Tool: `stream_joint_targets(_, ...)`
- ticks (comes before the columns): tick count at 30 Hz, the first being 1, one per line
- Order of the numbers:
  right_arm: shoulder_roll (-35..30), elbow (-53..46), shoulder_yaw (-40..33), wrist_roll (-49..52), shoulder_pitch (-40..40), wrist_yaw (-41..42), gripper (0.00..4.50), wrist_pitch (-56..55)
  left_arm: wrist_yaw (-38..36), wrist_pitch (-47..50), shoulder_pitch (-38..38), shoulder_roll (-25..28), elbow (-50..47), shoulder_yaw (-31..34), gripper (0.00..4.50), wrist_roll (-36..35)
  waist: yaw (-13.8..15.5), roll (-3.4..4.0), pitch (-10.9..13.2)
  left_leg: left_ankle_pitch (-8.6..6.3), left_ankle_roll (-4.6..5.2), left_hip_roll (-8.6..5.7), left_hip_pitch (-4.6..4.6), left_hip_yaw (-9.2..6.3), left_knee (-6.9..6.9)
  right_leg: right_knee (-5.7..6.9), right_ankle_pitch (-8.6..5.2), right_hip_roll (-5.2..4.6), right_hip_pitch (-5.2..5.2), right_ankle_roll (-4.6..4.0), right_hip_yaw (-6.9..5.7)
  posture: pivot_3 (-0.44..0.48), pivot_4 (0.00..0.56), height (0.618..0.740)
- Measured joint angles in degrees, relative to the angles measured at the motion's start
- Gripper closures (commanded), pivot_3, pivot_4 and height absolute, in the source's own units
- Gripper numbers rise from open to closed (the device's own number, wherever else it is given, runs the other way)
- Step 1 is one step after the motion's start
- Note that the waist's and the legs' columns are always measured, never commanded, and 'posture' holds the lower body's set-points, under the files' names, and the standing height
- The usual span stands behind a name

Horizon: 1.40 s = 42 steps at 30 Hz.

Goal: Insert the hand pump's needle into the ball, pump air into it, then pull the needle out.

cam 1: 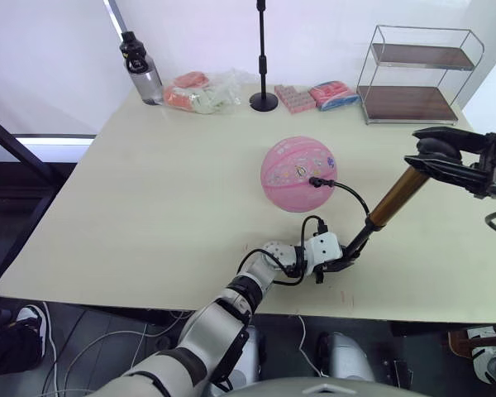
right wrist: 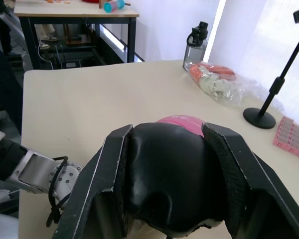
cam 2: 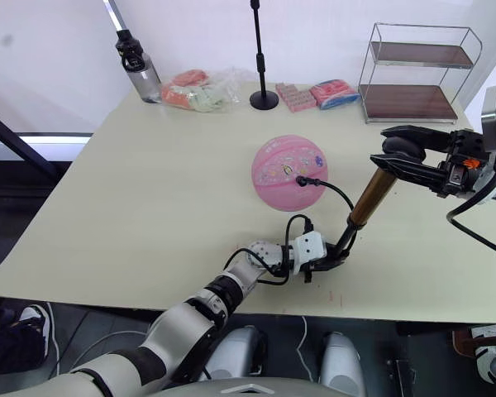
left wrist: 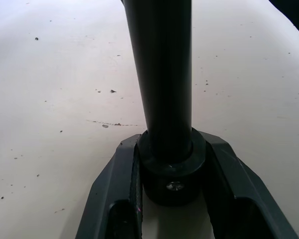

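Head views: I have the pump [cam 1: 390, 201] slanted over the bench [cam 1: 149, 190], needle [cam 1: 313, 179] already in the ball [cam 1: 298, 174]. Left wrist view: my left hand [left wrist: 172, 194] clamps its base, anchoring it. Right wrist view: my right hand [right wrist: 167, 199] grips the handle [right wrist: 169, 184], ready for strokes.

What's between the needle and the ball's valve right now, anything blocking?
Nothing visible. The needle already sits at the valve on the ball. The left gripper clamps the base of the hand pump; the right gripper grips its handle.
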Motion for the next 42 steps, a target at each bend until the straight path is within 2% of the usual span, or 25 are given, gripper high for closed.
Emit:
stream_joint_targets(6, -1.8, 0.6, -1.1, 2.9, -1.3, -1.7, 2.85, 4.0, 0.0, -0.9, -0.3, -0.1, -0.2, 0.0, 3.4, 0.0, 0.1, 0.09, 0.0, 0.07, -0.06, -0.13, -0.81, -0.06, 0.1, 0.04, 0.36, 0.01, -0.71, -0.07, -0.05, 0.0, 0.15, 0.74)
stream_joint_targets(10, -1.3, -0.4, -1.2, 2.9, -1.2, -2.3, 2.85, 4.0, 0.0, -0.9, -0.3, -0.2, -0.2, 0.0, 3.4, 0.0, 0.1, 0.08, 0.0, 0.07, -0.06, -0.35, -0.83, -0.05, 0.11, 0.02, 0.36, -0.01, -0.7, -0.06, -0.05, 0.0, 0.15, 0.74)
stream_joint_targets(12, 2.5, -3.1, -3.6, 0.2, 3.6, -1.2, 2.85, -0.8, 0.0, -0.9, -0.2, -0.2, -0.2, -0.1, 3.4, 0.2, 0.1, -0.17, 0.0, 0.07, -0.06, -0.34, -0.78, -0.25, 0.11, 0.01, 0.34, 0.01, -0.56, -0.04, -0.22, 0.0, 0.15, 0.74)
stream_joint_targets(15, 5.5, -4.0, -3.5, -3.3, 7.5, -0.5, 2.85, -5.6, 0.1, -0.8, -0.2, 0.2, -0.1, -0.1, 3.4, 0.4, -0.1, -0.15, -0.2, 0.07, -0.06, -0.33, -0.68, -0.19, 0.11, 0.05, 0.32, 0.01, -0.5, 0.0, -0.17, 0.0, 0.15, 0.74)
stream_joint_targets(17, 8.7, -4.0, -2.1, -5.5, 8.6, -0.7, 2.85, -8.7, 0.3, -0.6, -0.2, 0.5, 0.0, 0.0, 3.4, 0.4, -0.4, -0.18, -0.3, 0.07, -0.07, -0.27, -0.6, -0.19, 0.14, 0.12, 0.21, 0.06, -0.49, 0.2, -0.14, 0.0, 0.15, 0.74)
stream_joint_targets(24, 12.5, -2.2, 6.8, -16.0, 13.4, 1.3, 2.85, -20.4, 0.6, -0.4, -0.1, 0.8, 0.5, 0.1, 3.4, 0.5, -0.6, -0.26, -0.6, 0.08, -0.1, 0.02, -0.18, -0.18, 0.13, 0.15, 0.18, 0.29, -0.18, 0.21, -0.11, 0.0, 0.15, 0.74)
stream_joint_targets(27, 14.3, 0.5, 11.6, -20.4, 14.1, 1.8, 2.85, -25.2, 0.9, -0.3, 0.1, 0.9, 0.9, 0.1, 3.4, 0.7, -0.8, -0.43, -0.8, 0.07, -0.11, 0.14, 0.16, -0.16, 0.01, 0.05, 0.16, 0.29, 0.12, 0.2, -0.12, 0.0, 0.15, 0.74)
stream_joint_targets(33, 18.4, 7.7, 19.4, -28.0, 14.2, 1.7, 2.85, -34.2, 1.0, -0.3, 0.2, 0.9, 1.4, 0.2, 3.4, 0.7, -1.2, -0.4, -1.2, 0.07, -0.11, 0.17, 0.2, -0.17, 0.0, 0.05, 0.16, 0.28, 0.15, 0.19, -0.13, 0.0, 0.15, 0.74)
stream_joint_targets(37, 19.7, 10.0, 21.6, -29.9, 15.0, 1.6, 2.85, -38.3, 0.6, -0.2, 0.3, 1.2, 1.5, 0.7, 3.4, 0.6, -1.4, -0.34, -1.4, 0.07, -0.11, 0.17, 0.25, -0.16, -0.01, 0.06, 0.17, 0.28, 0.17, 0.18, -0.12, 0.0, 0.15, 0.74)
stream_joint_targets(42, 19.4, 10.1, 21.4, -29.2, 14.6, 1.7, 2.85, -38.2, 0.1, -0.3, 0.4, 1.3, 1.6, 1.0, 3.4, 0.6, -1.4, -0.36, -1.5, 0.06, -0.12, 0.25, 0.32, -0.21, -0.03, 0.06, 0.08, 0.32, 0.23, 0.05, -0.16, 0.0, 0.15, 0.74)
